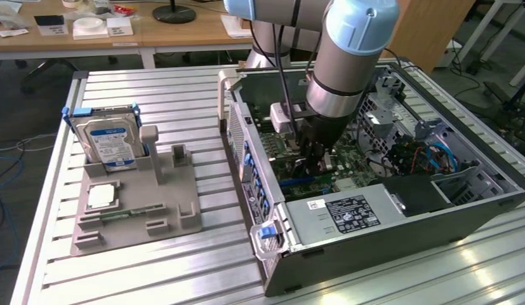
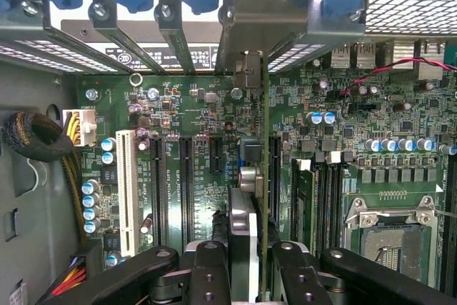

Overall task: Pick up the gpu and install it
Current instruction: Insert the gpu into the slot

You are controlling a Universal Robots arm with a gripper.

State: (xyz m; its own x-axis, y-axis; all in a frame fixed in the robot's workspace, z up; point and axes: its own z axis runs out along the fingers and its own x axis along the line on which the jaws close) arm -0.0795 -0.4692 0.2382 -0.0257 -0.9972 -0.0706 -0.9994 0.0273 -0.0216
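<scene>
Wrist view: your fingers (image 2: 251, 262) are clamped on the gpu (image 2: 258, 176), edge-on just above the motherboard (image 2: 357, 126) slots inside the computer case (image 1: 431, 222). Keep it upright, square to its slot, and press evenly.

Exterior cam sits high, angled down over the worktop (image 1: 160, 267), mid-distance. Wrist cam looks straight down, close. Both share the motherboard (image 1: 287, 152), around 3 o'clock.

room: wooden desks (image 1: 118, 28) behind | floor (image 1: 16, 95) grey — cables | table (image 1: 118, 273) ribbed metal
</scene>
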